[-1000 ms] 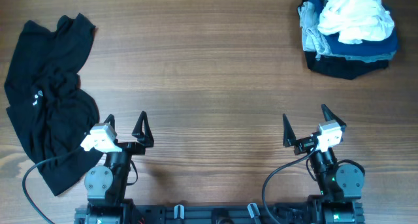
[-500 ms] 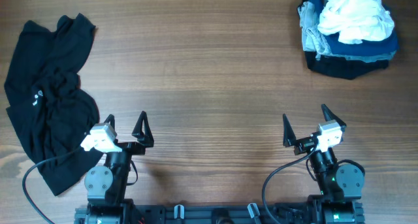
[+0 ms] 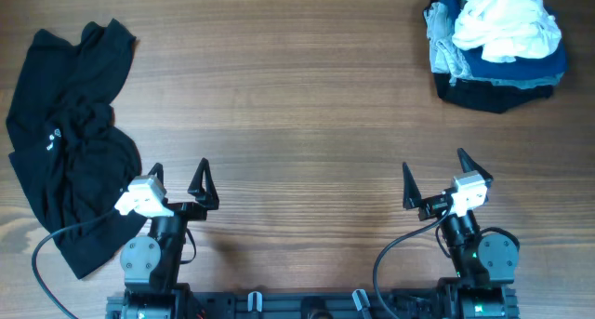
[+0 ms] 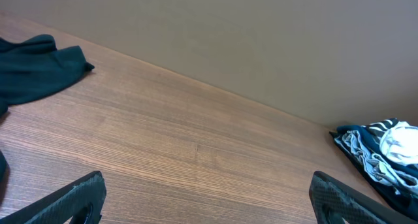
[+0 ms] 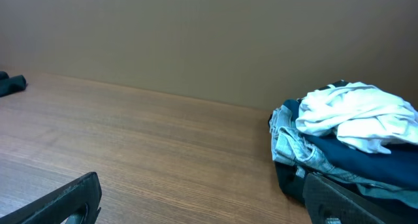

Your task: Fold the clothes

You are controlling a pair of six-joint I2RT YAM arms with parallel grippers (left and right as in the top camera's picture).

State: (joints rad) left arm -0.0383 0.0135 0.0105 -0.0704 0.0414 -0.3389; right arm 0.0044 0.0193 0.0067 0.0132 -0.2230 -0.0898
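Note:
A crumpled black garment (image 3: 70, 142) lies spread on the table's left side; its far corner shows in the left wrist view (image 4: 36, 67). A pile of clothes (image 3: 497, 45), white on top of blue, grey and black pieces, sits at the far right corner and shows in the right wrist view (image 5: 346, 139) and the left wrist view (image 4: 382, 155). My left gripper (image 3: 178, 178) is open and empty near the front edge, just right of the black garment. My right gripper (image 3: 435, 177) is open and empty at the front right.
The wooden table (image 3: 297, 124) runs between the two heaps. A plain beige wall (image 5: 196, 34) stands behind the far edge. Black cables (image 3: 46, 254) loop by the arm bases at the front.

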